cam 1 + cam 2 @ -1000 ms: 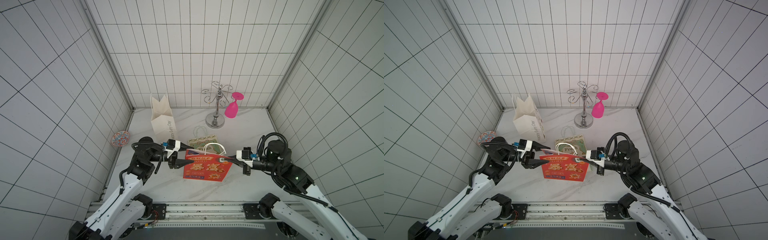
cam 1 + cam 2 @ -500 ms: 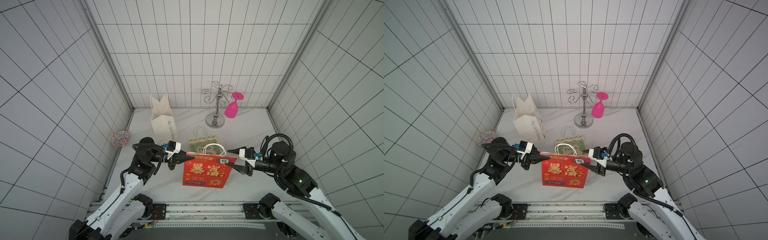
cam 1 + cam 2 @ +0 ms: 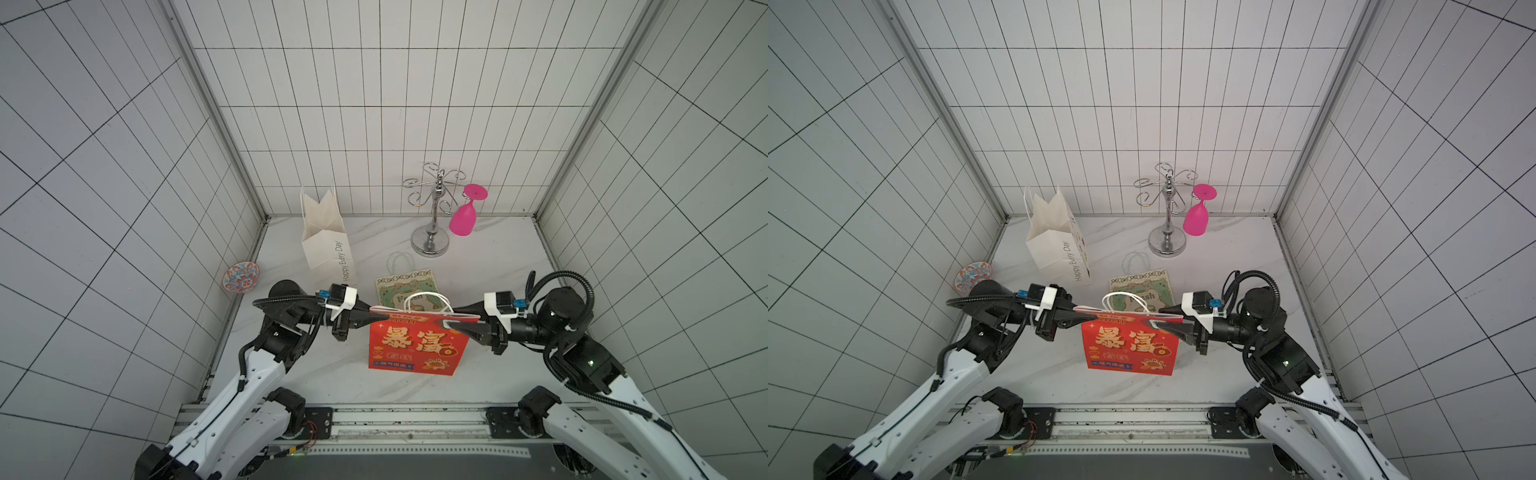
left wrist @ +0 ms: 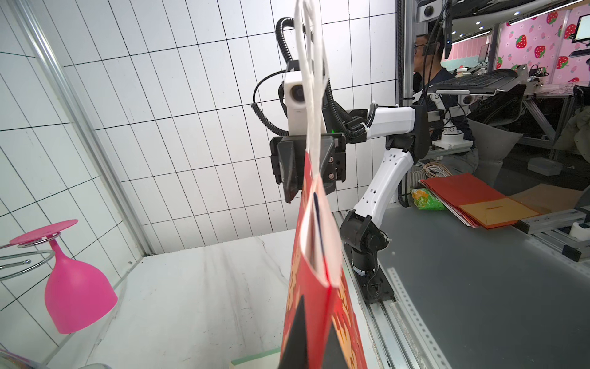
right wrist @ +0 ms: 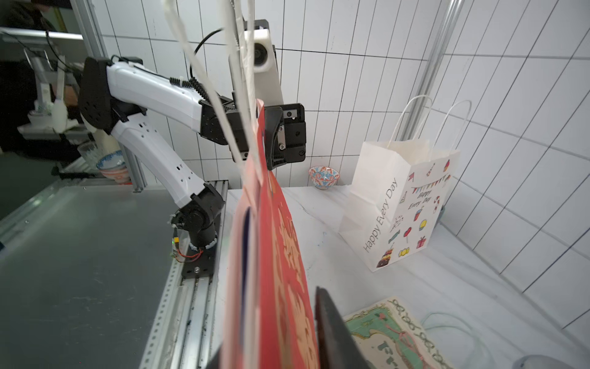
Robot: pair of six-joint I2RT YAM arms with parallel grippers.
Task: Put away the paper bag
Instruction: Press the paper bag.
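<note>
In both top views I hold the red paper bag (image 3: pixel 417 347) upright over the marble table (image 3: pixel 498 291). It is well forward of the white standing bag (image 3: pixel 326 245), on the side nearer my bases, and I cannot tell whether its base touches the marble. My left pincer (image 3: pixel 376 318) is clenched on one top corner of the rim. My right pincer (image 3: pixel 455 320) straddles the opposite corner with one jaw on each face, and I cannot tell whether it presses the paper or only brackets it. I judge that gripping the rim at both ends pulls the mouth into a flat line, ready for laying the bag down. A flat green bag (image 3: pixel 409 286) already lies between it and the white standing bag, which suggests where it should go. The other top view shows the same pose, with the red paper bag (image 3: pixel 1129 349) stretched between my left pincer (image 3: pixel 1088 318) and right pincer (image 3: pixel 1163 320). In the left wrist view the bag's mouth (image 4: pixel 314 236) is narrowed to a slit, the white handles (image 4: pixel 314 80) stand above it, and the right pincer (image 4: pixel 308 191) flanks the far edge. In the right wrist view my left pincer (image 5: pixel 265 150) is shut on the far corner, and the white standing bag (image 5: pixel 399 207) stands beyond.
</note>
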